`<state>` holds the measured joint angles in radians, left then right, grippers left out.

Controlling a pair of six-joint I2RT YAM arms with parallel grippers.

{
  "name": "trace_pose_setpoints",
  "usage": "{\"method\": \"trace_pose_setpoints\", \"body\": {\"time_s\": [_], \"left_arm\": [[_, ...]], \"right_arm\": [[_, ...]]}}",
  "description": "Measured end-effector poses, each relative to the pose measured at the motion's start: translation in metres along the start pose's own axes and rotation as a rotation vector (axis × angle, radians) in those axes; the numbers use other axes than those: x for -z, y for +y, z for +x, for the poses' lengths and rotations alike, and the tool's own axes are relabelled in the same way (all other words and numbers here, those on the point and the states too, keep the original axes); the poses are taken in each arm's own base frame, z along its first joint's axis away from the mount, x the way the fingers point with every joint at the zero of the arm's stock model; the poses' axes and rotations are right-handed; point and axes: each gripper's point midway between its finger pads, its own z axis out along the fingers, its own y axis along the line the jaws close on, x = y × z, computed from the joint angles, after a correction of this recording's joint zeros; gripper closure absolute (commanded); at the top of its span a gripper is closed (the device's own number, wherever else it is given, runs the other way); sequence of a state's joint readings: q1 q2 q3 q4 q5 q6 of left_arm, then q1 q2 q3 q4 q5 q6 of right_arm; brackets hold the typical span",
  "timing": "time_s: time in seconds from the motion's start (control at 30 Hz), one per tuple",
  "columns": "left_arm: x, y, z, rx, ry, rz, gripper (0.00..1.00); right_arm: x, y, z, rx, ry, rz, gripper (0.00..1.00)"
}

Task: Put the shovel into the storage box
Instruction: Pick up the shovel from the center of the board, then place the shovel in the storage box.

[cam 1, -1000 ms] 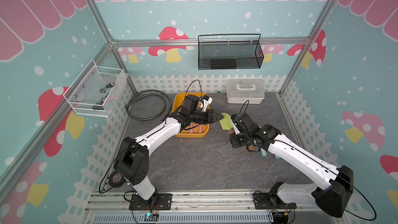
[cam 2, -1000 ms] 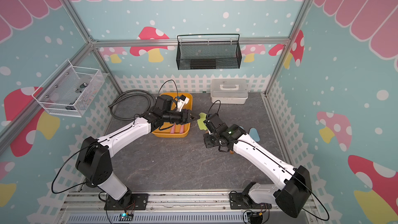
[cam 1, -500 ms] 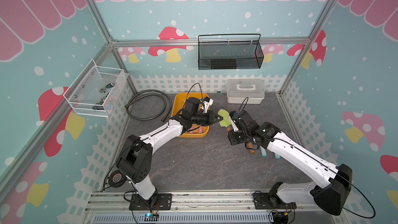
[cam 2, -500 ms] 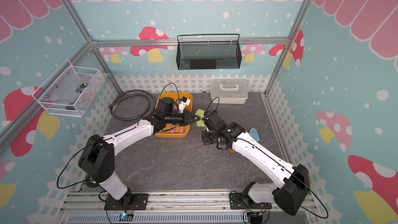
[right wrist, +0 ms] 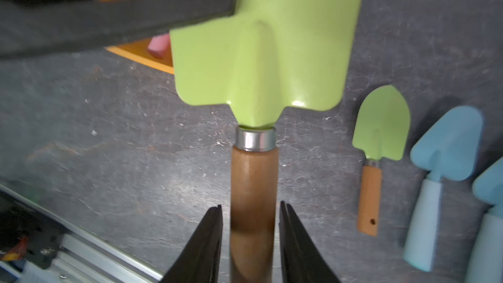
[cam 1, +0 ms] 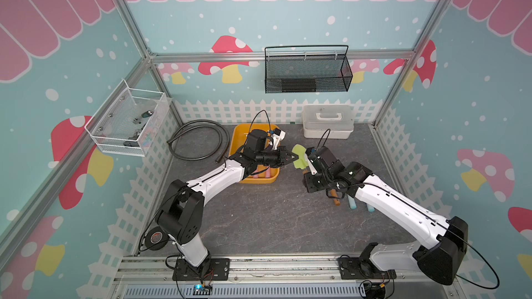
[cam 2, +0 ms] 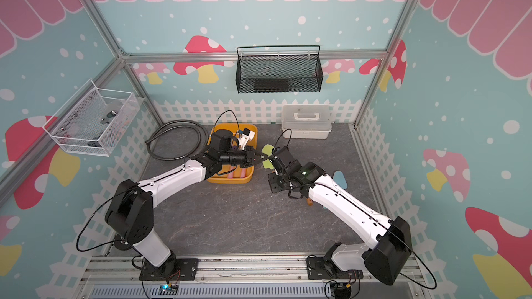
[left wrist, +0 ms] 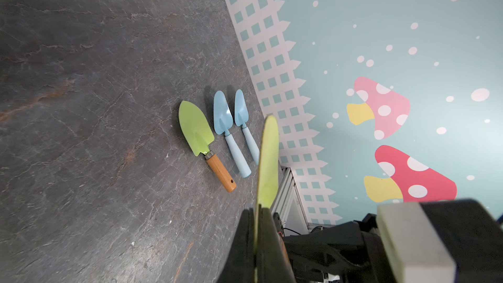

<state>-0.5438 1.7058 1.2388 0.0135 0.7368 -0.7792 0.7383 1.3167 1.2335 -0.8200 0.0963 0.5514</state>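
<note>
The yellow-orange storage box (cam 1: 234, 139) sits toward the table's 11 o'clock. Just past its 3 o'clock rim, the left gripper (cam 1: 290, 157) is clamped on the blade of the green shovel (cam 1: 300, 156), which is held off the table. The right gripper (right wrist: 250, 208) has its jaws apart, flanking the wooden handle without touching it.

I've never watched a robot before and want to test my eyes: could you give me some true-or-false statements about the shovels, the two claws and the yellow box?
1. The left gripper pinches the blade of the held shovel. True.
2. The right gripper clamps its handle. False: its jaws stand open, clear of the handle on both sides.
3. Three more shovels lie on the table. True: a green shovel and two blue shovels.
4. The held shovel lies in the box. False: it hangs in the air beside the box.
</note>
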Motion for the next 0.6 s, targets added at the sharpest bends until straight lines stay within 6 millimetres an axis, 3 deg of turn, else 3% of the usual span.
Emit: {"method": "trace_pose_setpoints", "body": {"time_s": [0.2,0.33,0.43,0.6], "left_arm": [[0.004,0.011,0.004,-0.01,0.021,-0.035,1.0],[0.017,0.024,-0.006,-0.009,0.017,-0.069,1.0],[0.039,0.035,-0.024,-0.013,0.002,-0.098,1.0],[0.098,0.057,-0.084,-0.056,-0.062,-0.163,1.0]], "right_arm": [[0.006,0.004,-0.008,0.002,-0.025,-0.012,0.49],[0.013,0.002,-0.007,0.004,-0.036,-0.014,0.48],[0.028,-0.003,-0.007,0.006,-0.061,-0.005,0.46],[0.051,-0.013,-0.005,0.015,-0.105,0.019,0.46]]}}
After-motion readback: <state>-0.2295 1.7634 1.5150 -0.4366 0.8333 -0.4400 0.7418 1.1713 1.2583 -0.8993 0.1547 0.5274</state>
